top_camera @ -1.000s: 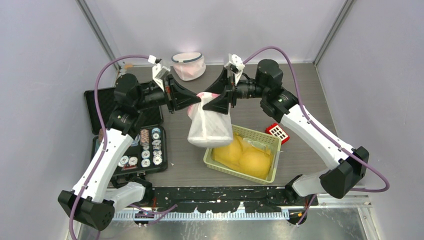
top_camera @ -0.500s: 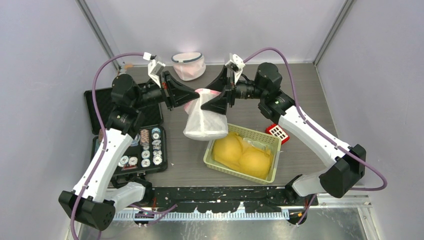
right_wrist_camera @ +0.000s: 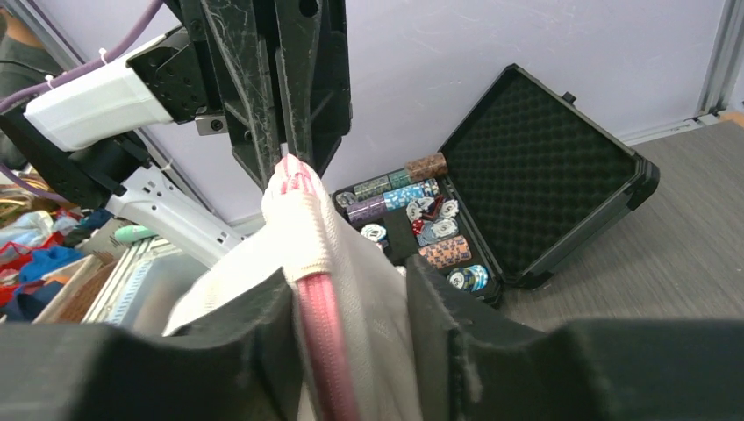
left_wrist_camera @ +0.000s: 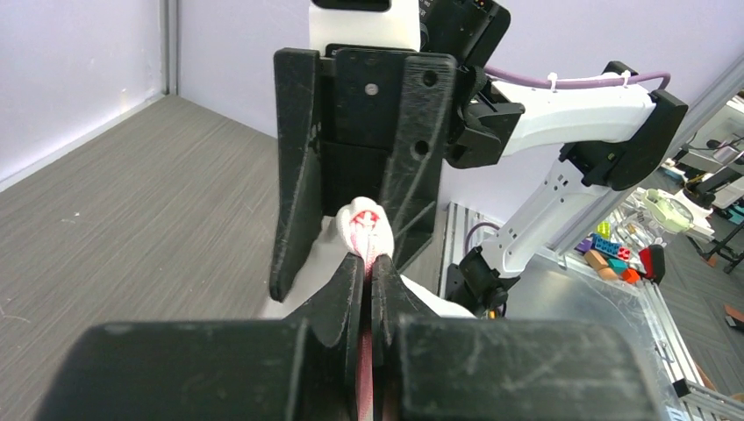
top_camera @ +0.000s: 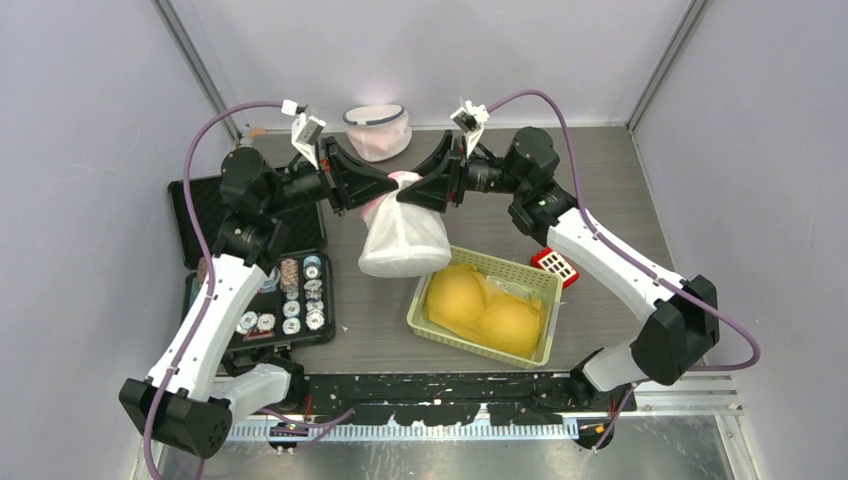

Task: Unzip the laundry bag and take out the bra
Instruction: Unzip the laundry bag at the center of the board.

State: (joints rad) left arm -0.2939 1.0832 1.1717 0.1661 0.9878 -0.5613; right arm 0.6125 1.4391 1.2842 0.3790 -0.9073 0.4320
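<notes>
The white mesh laundry bag (top_camera: pixel 404 238) with a pink zipper edge hangs above the table between both grippers. My left gripper (top_camera: pixel 378 190) is shut on the bag's top corner, where the pink zipper (left_wrist_camera: pixel 367 230) sticks out past the fingertips. My right gripper (top_camera: pixel 408 193) faces it with its jaws apart. The bag's zipper edge (right_wrist_camera: pixel 320 298) lies between its fingers (right_wrist_camera: pixel 263 329), against the left one. The yellow bra (top_camera: pixel 488 306) lies in the green basket (top_camera: pixel 545 285), outside the bag.
A second pink-and-white laundry bag (top_camera: pixel 378 129) stands at the back. An open black case of poker chips (top_camera: pixel 290 295) lies on the left, also in the right wrist view (right_wrist_camera: pixel 526 210). A small red-and-white object (top_camera: pixel 555 263) lies right of the basket.
Both grippers have moved the bag only slightly. It still hangs over the basket's corner, and the right arm has reached only slightly further left.
</notes>
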